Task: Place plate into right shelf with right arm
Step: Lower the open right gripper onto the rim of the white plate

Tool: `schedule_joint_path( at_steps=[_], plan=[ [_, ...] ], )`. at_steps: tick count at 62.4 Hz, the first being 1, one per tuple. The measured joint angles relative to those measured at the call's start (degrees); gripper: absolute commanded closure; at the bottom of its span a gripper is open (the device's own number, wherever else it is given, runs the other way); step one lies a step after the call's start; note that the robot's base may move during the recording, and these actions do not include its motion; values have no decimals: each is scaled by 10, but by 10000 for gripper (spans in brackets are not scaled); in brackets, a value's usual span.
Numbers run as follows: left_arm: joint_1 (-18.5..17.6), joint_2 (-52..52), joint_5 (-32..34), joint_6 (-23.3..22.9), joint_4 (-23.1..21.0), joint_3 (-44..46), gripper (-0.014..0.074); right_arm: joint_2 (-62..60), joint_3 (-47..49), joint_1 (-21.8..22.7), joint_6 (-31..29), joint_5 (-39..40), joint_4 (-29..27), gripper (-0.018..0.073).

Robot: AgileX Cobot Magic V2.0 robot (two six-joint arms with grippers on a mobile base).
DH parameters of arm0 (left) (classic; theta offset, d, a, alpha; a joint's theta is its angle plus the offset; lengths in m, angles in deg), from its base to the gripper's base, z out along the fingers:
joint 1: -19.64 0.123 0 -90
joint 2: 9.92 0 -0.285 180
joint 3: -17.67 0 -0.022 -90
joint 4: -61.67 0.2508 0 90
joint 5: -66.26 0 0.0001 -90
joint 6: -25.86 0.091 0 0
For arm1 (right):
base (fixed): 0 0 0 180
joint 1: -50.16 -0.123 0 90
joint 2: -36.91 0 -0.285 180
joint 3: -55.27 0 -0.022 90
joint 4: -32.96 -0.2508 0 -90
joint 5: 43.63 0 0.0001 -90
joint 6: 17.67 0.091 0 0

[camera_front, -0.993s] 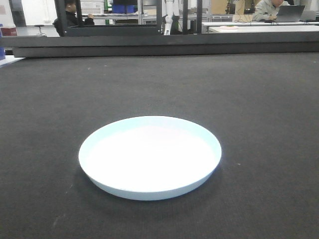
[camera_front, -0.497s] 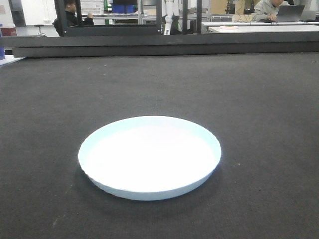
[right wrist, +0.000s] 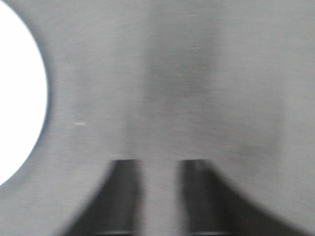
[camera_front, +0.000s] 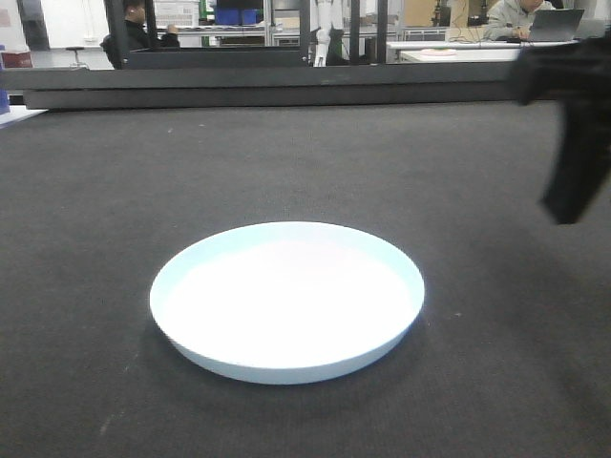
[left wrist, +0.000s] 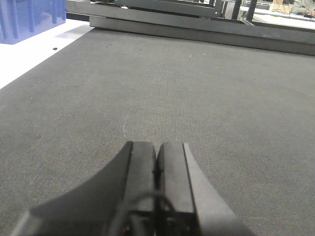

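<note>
The round white plate [camera_front: 286, 301] with a pale-blue rim lies flat on the dark felt table [camera_front: 286, 162], near the front. The right arm [camera_front: 578, 134] shows as a blurred black shape at the right edge, above the table and right of the plate. In the right wrist view my right gripper [right wrist: 158, 164] is open and empty over bare felt, with the plate's edge [right wrist: 19, 93] at the far left. My left gripper [left wrist: 156, 147] is shut and empty, low over the felt. The right shelf is out of view.
A raised black ledge [camera_front: 286, 86] runs along the table's far edge. Behind it are white desks [camera_front: 477, 52] with seated people. A blue bin [left wrist: 29, 19] stands on a white surface at the far left of the left wrist view.
The right arm has come into the front view at the right edge, blurred with motion. The plate has not moved.
</note>
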Motion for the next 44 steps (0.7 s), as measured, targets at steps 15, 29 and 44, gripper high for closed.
schedule_joint_path(
  at_steps=[15,29,44],
  plan=[
    [0,0,0,0,0,0,724,130,109,-30,2,-88,-39,2],
    [0,0,0,0,0,0,724,210,172,-48,12,-97,-61,2],
    [0,0,0,0,0,0,724,263,207,-55,26,-94,-64,3]
  ],
)
